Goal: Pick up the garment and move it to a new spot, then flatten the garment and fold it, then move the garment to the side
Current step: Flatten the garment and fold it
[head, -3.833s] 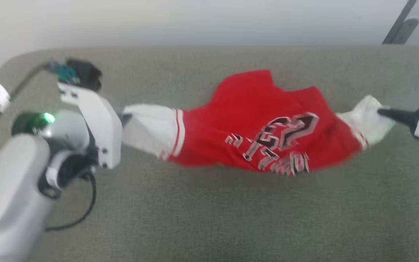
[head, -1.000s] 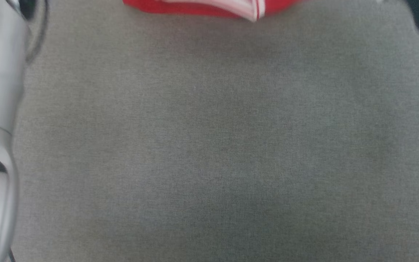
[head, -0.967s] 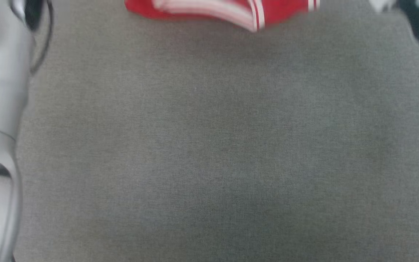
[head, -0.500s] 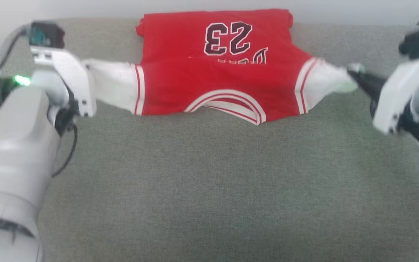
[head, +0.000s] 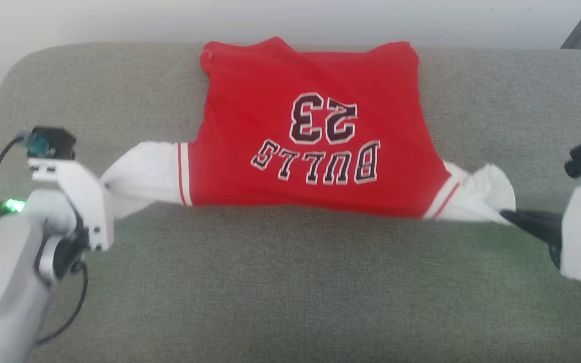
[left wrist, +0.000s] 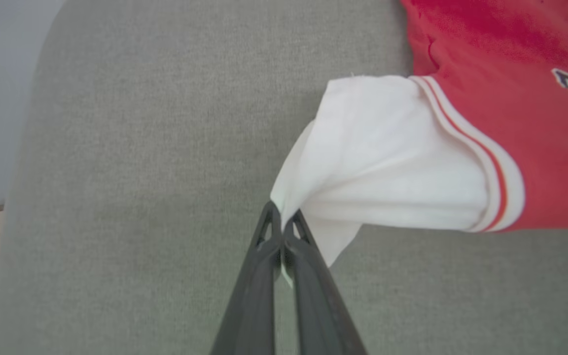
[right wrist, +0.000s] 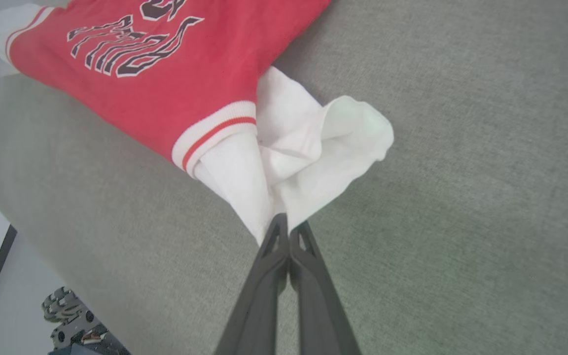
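Presently on record: one garment (head: pixel 310 126), a red jersey T-shirt, lying printed face up on the grey fabric-covered worktop (head: pixel 290 302). It sits close to the far edge, about midway between the left and right edges, with its hem toward the far edge. The print (head: pixel 321 136), a black "23" over "BULLS", reads upside down from the near edge. The red body looks broadly flat, with slight waviness along the hem. The left sleeve (head: pixel 141 174), white with red-striped trim, is drawn out toward the left edge. Its tip is pinched in the left hand (left wrist: pixel 282 227), jaws pressed together on the cloth. The right sleeve (head: pixel 477 194), also white, is bunched and creased. It is pulled toward the right edge, its end clamped in the right hand (right wrist: pixel 289 228), jaws likewise closed on fabric. The shoulder line between the two hands appears taut and may stand a little off the worktop, judging by the shadow beneath it. Step in hand, by judgement: flattening, the garment being spread after placement. The next move calls for lowering both sleeve ends onto the worktop under even outward tension, then letting go. The crumpled right sleeve will likely need smoothing before any fold is begun.
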Robot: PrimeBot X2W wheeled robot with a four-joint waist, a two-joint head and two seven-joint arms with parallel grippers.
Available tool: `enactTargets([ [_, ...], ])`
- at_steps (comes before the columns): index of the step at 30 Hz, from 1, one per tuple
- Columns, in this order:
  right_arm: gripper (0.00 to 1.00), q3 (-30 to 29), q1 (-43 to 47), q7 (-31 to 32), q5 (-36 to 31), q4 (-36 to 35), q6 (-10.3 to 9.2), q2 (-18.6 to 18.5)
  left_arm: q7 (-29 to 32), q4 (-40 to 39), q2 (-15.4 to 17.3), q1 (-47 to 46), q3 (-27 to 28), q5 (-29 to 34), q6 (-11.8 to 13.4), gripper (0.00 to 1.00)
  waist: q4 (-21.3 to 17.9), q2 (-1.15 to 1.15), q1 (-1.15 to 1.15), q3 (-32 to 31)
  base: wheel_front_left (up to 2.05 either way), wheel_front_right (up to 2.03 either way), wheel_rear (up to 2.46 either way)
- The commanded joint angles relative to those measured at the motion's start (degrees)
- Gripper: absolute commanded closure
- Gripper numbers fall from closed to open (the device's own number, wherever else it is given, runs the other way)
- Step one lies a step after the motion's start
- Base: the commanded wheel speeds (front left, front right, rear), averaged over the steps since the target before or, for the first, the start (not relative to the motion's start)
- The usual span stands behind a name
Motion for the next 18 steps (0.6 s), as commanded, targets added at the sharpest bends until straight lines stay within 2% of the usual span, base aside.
enactTargets([
  [1, 1.00, -0.56, 1.31, 0.84, 0.40, -0.90, -0.02, -0.90, 1.40, -3.26, 1.47, 2.43, 0.73, -0.97, 1.69, 1.00, -0.03, 0.00, 0.00, 0.00, 0.00, 0.00, 0.00],
  [6, 1.00, -4.09, 7.30, 5.59, 2.81, -7.87, -0.02, -4.31, 10.56, -30.09, 9.06, 17.20, 4.49, -2.66, 13.82, 1.00, -0.26, 0.00, 0.00, 0.01, 0.00, 0.00, 0.00],
  [10, 1.00, -7.37, 12.21, 8.14, 4.10, -11.93, -0.02, -6.32, 15.70, -45.57, 13.63, 26.93, 6.93, -3.04, 22.11, 1.00, -0.27, 0.00, 0.00, 0.11, 0.00, 0.00, 0.00],
  [12, 1.00, -9.45, 14.09, 8.03, 3.47, -13.30, -0.02, -6.68, 16.65, -50.74, 15.12, 29.95, 7.72, -2.36, 24.65, 1.00, -0.15, 0.00, 0.00, 0.37, 0.00, 0.00, 0.00],
  [14, 1.00, -11.21, 15.86, 7.95, 2.65, -13.94, -0.02, -5.89, 16.92, -53.90, 15.62, 32.07, 7.95, -2.21, 25.87, 1.00, 0.01, 0.00, 0.00, 0.70, 0.00, 0.00, 0.00],
  [18, 1.00, -13.41, 17.77, 8.75, -0.33, -14.28, -0.02, -2.96, 16.42, -54.77, 15.40, 33.96, 7.45, -2.23, 26.09, 1.00, 0.28, 0.00, 0.00, 1.07, 0.00, 0.00, 0.00],
])
